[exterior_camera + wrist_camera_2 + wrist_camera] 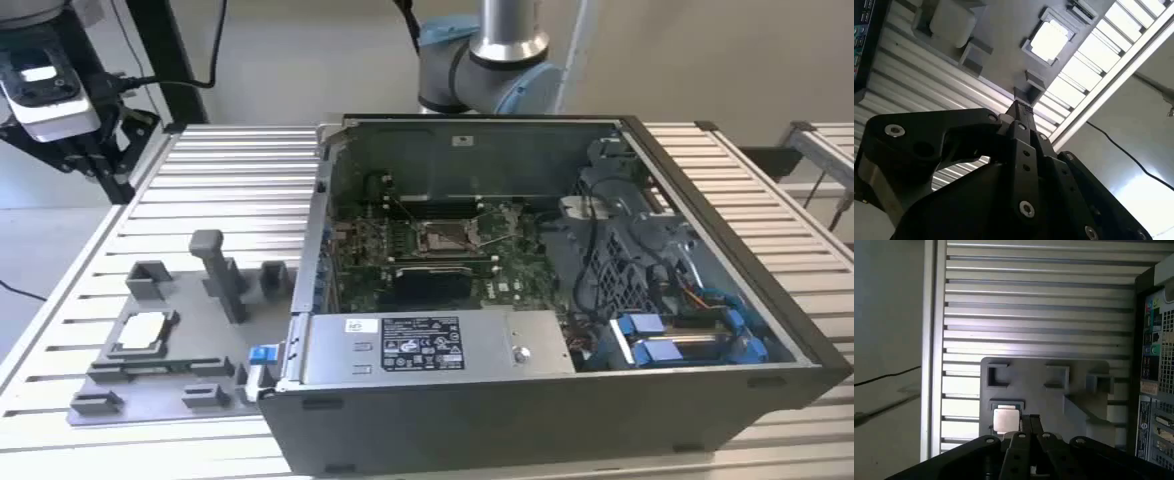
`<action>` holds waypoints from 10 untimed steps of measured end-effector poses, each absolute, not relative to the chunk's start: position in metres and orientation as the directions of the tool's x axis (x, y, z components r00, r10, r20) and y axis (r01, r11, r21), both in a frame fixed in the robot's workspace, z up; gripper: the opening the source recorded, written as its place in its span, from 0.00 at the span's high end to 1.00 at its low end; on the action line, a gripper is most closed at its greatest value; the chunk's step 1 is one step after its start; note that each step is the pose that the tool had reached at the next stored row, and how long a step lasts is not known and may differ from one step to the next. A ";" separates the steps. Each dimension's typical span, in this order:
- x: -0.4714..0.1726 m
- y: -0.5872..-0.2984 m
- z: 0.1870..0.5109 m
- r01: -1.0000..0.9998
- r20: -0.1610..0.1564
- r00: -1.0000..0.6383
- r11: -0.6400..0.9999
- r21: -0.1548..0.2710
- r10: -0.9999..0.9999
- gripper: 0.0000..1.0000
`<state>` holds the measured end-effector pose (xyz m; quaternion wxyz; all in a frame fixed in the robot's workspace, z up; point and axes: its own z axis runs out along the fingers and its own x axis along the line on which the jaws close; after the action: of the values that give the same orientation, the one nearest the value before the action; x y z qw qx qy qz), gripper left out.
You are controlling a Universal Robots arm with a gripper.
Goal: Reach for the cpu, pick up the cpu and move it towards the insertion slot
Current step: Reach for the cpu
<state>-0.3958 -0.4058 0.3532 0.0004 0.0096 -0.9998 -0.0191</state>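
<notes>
The reaching step is in hand and nothing has been picked up yet. In the exterior view the tool (100,165) hangs above the slatted table (227,190), at about 11 o'clock from the grey plastic tray (187,350). Its fingers are closed together and hold nothing, and both wrist views show the tips meeting in a narrow point.

The cpu (144,330) lies flat in a shallow square pocket at the 9 o'clock side of that tray, silvery face up, apart from the tool. In the first wrist view the chip (1005,420) sits just beside the fingertips in the picture, so the tool is roughly lined up over it, though I judge it is well above it.

The insertion slot (447,237) waits in the middle of the motherboard (514,250), inside the open computer case (534,400), at about 2 o'clock from the tray.

A grasp on so thin a chip would, I judge, call for parted fingers brought squarely down over two opposite edges, since the pocket's walls crowd it closely.

As for writing, a white label (420,343) sits on the metal housing at the case's near edge, but its print is too small to make out
</notes>
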 end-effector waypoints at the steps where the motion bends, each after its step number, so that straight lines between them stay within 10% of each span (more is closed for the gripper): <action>1: -0.396 -0.406 0.353 -0.019 0.001 -1.000 0.999 0.038 -0.019 1.00; 10: -0.396 -0.406 0.353 -0.019 0.000 -1.000 0.999 0.038 -0.019 1.00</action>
<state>-0.3958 -0.4058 0.3532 0.0004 0.0096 -0.9998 -0.0191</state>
